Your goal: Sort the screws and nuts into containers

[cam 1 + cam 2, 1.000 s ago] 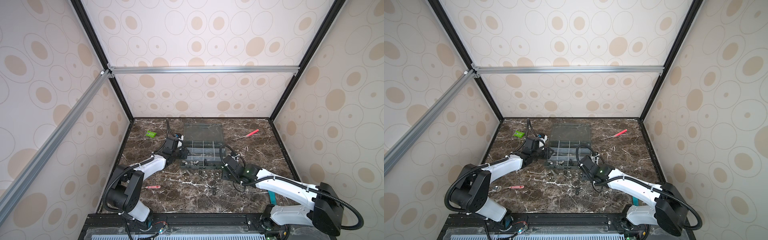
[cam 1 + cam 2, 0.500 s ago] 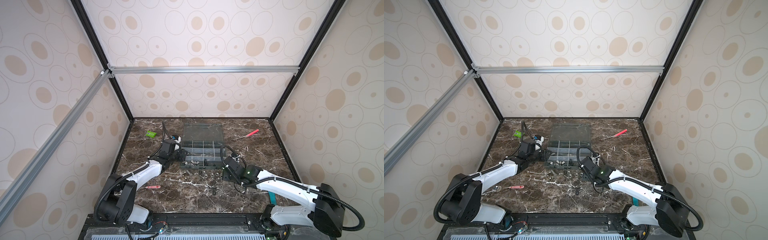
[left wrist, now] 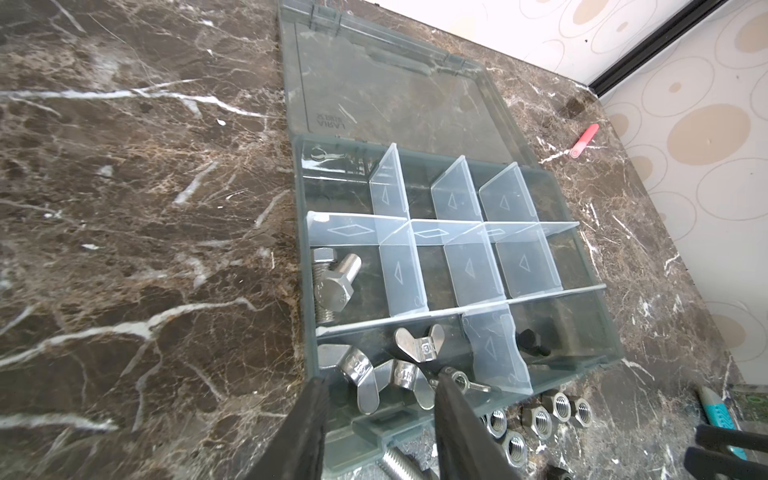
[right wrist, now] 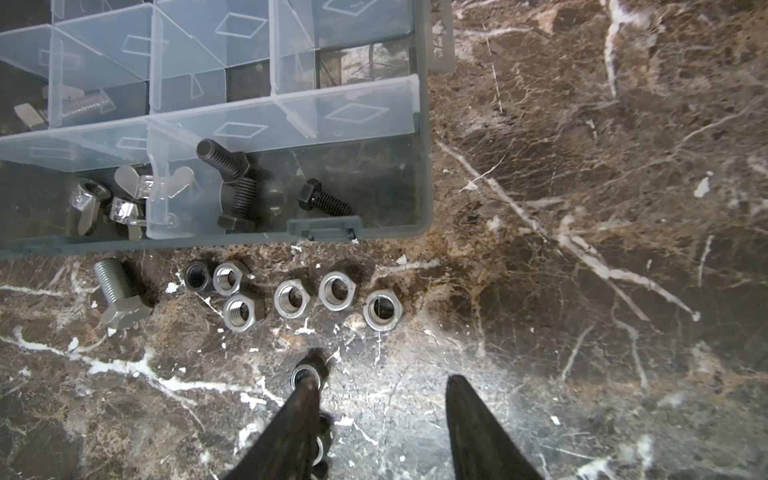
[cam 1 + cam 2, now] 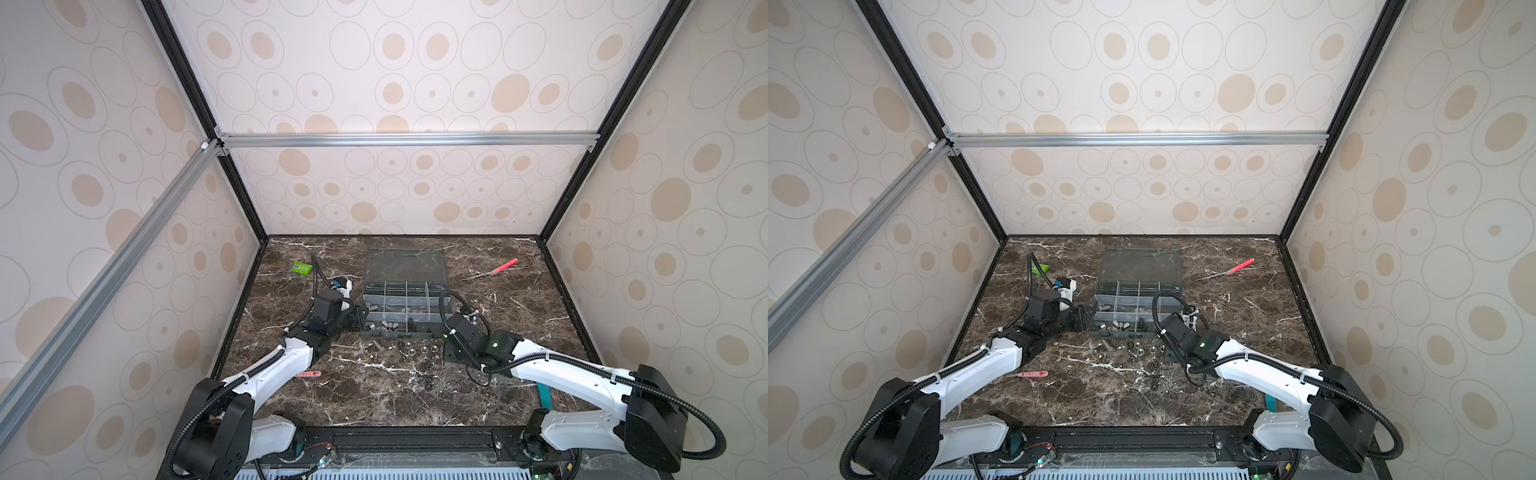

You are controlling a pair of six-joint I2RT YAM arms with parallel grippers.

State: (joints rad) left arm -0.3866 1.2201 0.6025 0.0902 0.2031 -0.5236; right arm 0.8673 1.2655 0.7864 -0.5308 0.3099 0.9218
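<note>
The grey organizer box (image 5: 444, 305) lies open at mid-table, its clear lid (image 5: 405, 266) flat behind it. Its containers hold silver screws (image 3: 332, 282), wing nuts (image 3: 361, 368) and black screws (image 4: 232, 183). My left gripper (image 3: 380, 380) (image 5: 359, 318) (image 5: 1083, 316) hangs open over the front-left cell with the wing nuts, holding nothing. Loose silver nuts (image 4: 293, 297) (image 5: 415, 347) and one silver screw (image 4: 118, 295) lie on the marble just in front of the box. My right gripper (image 4: 381, 378) (image 5: 451, 353) stands open over bare marble beside them, with one fingertip (image 4: 307, 384) above a nut.
A red pen (image 5: 503, 266) lies at the back right and a green packet (image 5: 302, 268) at the back left. A small red stick (image 5: 309, 374) rests near the left arm, a teal tool (image 5: 544, 395) under the right arm. More dark nuts (image 5: 428, 376) trail toward the front.
The left arm has swung its elbow toward the front, and its gripper has slid a little along the box's left side toward the front corner. The right arm has not moved.
</note>
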